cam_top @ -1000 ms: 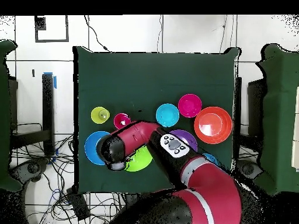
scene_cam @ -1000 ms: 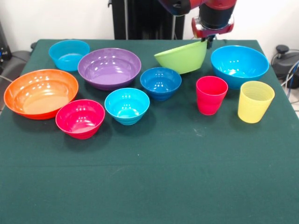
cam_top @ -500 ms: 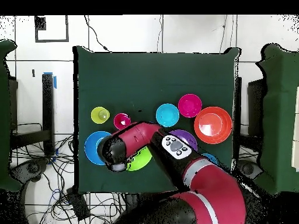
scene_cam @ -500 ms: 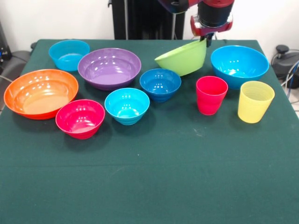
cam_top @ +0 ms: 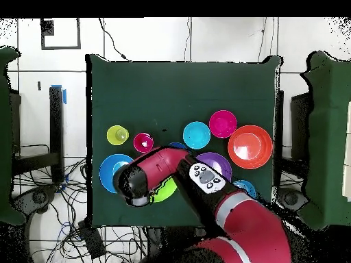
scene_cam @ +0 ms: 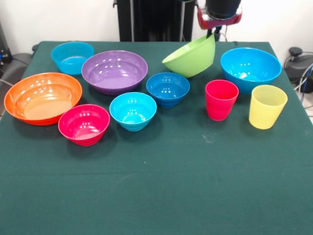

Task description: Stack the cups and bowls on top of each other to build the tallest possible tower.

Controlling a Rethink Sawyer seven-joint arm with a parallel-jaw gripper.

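Note:
My gripper [scene_cam: 212,35] is shut on the right rim of the lime green bowl [scene_cam: 190,56] and holds it tilted above the table at the back. Below and in front of it sits the small dark blue bowl [scene_cam: 167,88]. The large bright blue bowl [scene_cam: 250,68] stands to the right. The red-pink cup [scene_cam: 221,99] and the yellow cup [scene_cam: 266,106] stand upright in front of it. In the overhead view my arm [cam_top: 158,168] covers most of the lime bowl [cam_top: 164,190]. No bowls or cups are stacked.
A cyan bowl [scene_cam: 132,110], a pink-red bowl [scene_cam: 83,124], an orange bowl [scene_cam: 42,98], a purple bowl [scene_cam: 114,71] and a cyan bowl at the back [scene_cam: 72,57] sit separately on the left half. The green table [scene_cam: 161,186] is bare in front.
My gripper has risen with the lime green bowl, which now hangs higher above the table and more tilted. The small dark blue bowl has shifted slightly to the front; the other bowls and the cups have not moved.

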